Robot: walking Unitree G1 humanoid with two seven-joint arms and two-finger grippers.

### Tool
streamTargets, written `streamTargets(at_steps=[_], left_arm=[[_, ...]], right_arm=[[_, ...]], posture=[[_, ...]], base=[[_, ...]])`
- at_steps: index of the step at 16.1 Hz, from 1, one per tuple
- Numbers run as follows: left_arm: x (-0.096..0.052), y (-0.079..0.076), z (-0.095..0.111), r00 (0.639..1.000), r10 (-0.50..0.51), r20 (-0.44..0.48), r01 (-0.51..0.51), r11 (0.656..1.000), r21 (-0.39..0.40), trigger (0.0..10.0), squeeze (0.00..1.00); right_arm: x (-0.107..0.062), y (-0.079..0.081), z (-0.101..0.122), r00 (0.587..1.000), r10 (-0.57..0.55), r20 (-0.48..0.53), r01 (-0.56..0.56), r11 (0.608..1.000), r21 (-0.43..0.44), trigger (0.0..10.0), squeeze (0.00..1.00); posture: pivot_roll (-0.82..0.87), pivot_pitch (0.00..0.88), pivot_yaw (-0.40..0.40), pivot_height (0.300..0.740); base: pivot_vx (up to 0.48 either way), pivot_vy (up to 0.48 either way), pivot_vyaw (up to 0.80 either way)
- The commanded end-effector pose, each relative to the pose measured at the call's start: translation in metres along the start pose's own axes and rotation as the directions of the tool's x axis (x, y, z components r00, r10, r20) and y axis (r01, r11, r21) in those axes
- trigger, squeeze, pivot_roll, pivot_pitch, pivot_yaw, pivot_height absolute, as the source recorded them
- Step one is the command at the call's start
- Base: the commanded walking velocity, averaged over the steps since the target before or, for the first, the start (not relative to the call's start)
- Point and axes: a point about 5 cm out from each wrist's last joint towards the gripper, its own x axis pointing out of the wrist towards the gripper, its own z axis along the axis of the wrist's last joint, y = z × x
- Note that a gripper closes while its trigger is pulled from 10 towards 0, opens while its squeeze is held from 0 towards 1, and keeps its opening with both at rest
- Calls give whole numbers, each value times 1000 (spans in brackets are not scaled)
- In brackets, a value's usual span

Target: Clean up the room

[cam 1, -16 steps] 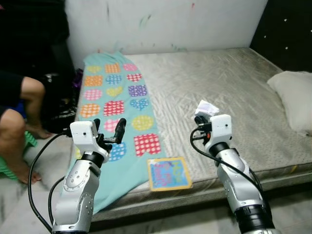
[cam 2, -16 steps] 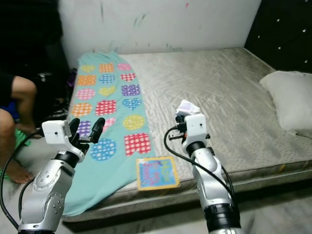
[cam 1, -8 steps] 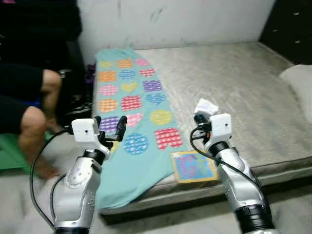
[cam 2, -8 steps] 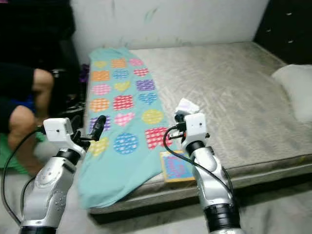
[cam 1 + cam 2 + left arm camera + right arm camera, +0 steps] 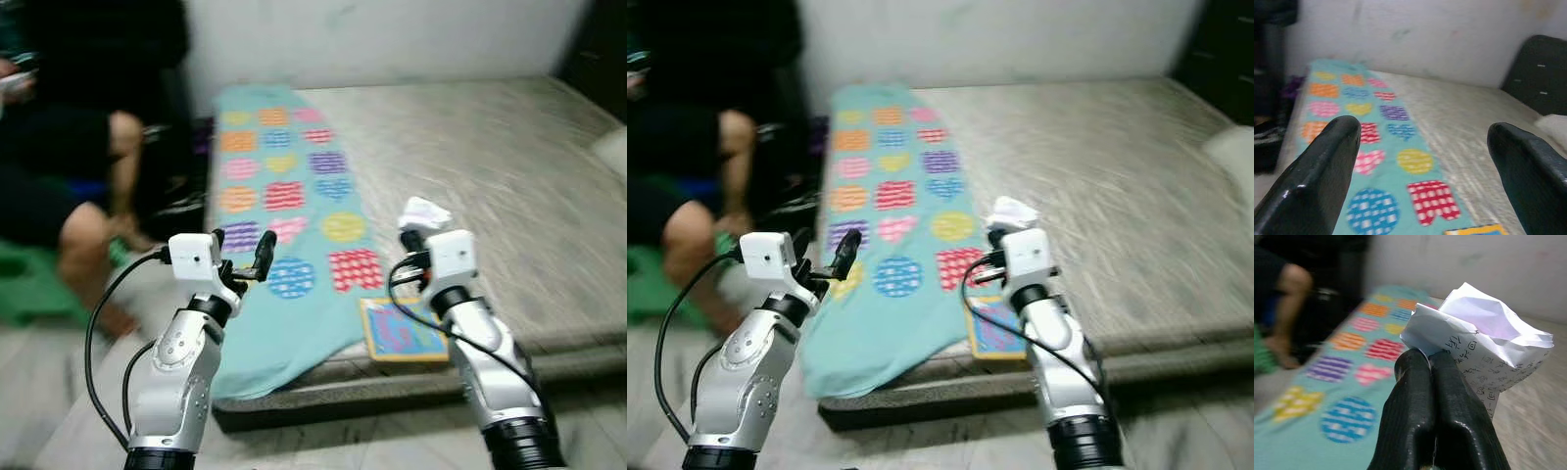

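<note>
My right gripper (image 5: 416,235) is shut on a crumpled sheet of white paper (image 5: 1484,335) with handwriting, held up in front of the bed; the paper (image 5: 424,211) shows above my right wrist. My left gripper (image 5: 245,257) is open and empty, raised near the bed's left front corner, its two fingers (image 5: 1317,181) spread wide in the left wrist view. A teal blanket (image 5: 284,196) with coloured hearts and shapes lies along the left side of the mattress (image 5: 490,157) and hangs over its front edge. A colourful square book (image 5: 402,331) lies on the mattress edge beside it.
A person (image 5: 69,166) sits at the left beside the bed, bare knees (image 5: 83,230) toward me, holding something at the top left. A green thing (image 5: 29,289) lies under their legs. A white pillow (image 5: 612,152) sits at the bed's right edge. A white wall backs the bed.
The camera has swung left, so the bed has slid right and the person shows more. Both arms have swung left with it; the paper stays in my right gripper.
</note>
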Motion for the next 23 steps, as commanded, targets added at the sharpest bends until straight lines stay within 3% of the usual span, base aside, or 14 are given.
streamTargets(at_steps=[1,9,16,23], left_arm=[[-3,5,-1,999,33,-2,-33,999,22,10000,0],[-11,22,0,991,131,-3,-130,988,87,10000,0],[-12,27,3,982,188,27,-190,976,107,10000,0],[-12,31,2,980,197,11,-196,970,144,10000,0]], right_arm=[[1,2,8,999,16,30,-16,1000,-5,10000,0],[8,30,33,985,121,127,-120,993,-14,10000,0],[10,34,33,981,154,119,-153,988,-20,10000,0],[7,41,27,984,137,114,-140,990,21,10000,0]], posture=[[-97,27,34,740],[-70,39,26,740],[-50,28,1,740],[-38,39,33,740]], base=[[0,0,800],[0,0,800],[0,0,800],[0,0,800]])
